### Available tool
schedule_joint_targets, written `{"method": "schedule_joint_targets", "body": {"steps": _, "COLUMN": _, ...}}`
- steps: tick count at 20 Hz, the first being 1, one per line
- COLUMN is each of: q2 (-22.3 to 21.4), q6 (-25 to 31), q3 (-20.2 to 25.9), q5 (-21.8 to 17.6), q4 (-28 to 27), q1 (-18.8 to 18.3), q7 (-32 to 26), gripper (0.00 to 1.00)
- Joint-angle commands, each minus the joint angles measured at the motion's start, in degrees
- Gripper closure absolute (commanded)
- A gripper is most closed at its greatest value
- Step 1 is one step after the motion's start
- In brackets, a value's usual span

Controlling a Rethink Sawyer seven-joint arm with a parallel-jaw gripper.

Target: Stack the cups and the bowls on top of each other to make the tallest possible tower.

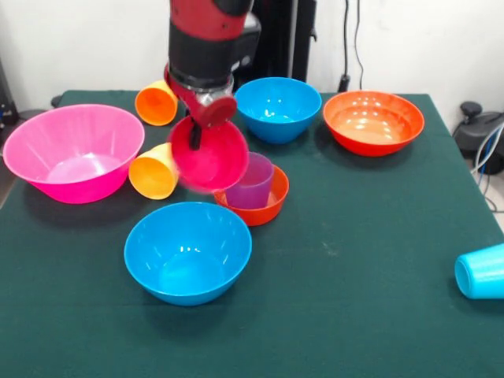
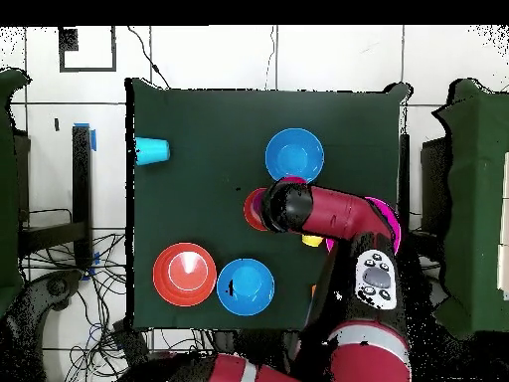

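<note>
My gripper (image 1: 197,135) is shut on the rim of the small magenta bowl (image 1: 213,159), which hangs tilted above the table with its opening facing the camera. Just behind and to its right, the purple cup (image 1: 253,183) stands inside the small orange bowl (image 1: 266,206). An orange cup (image 1: 157,102) and a yellow-orange cup (image 1: 153,173) lie on their sides near the large pink bowl (image 1: 72,150). In the overhead view the arm covers the gripper and the held bowl; only an edge of the small orange bowl (image 2: 250,210) shows.
One blue bowl (image 1: 187,252) sits in front of the held bowl, another blue bowl (image 1: 277,106) behind it. The orange-red bowl (image 1: 372,120) is at the back right. A light blue cup (image 1: 480,272) lies on its side at the right table edge.
</note>
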Motion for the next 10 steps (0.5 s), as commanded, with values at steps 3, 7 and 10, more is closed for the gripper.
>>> {"method": "schedule_joint_targets", "body": {"steps": 3, "q2": 6.82, "q6": -3.94, "q3": 2.01, "q5": 0.71, "q4": 0.25, "q1": 2.11, "q7": 6.40, "gripper": 1.00}}
{"method": "schedule_joint_targets", "body": {"steps": 7, "q2": 5.64, "q6": -1.43, "q3": 0.78, "q5": 1.35, "q4": 0.28, "q1": 3.71, "q7": 6.46, "gripper": 1.00}}
{"method": "schedule_joint_targets", "body": {"steps": 10, "q2": 4.22, "q6": 1.73, "q3": -0.02, "q5": 1.54, "q4": -0.21, "q1": 4.85, "q7": 5.65, "gripper": 1.00}}
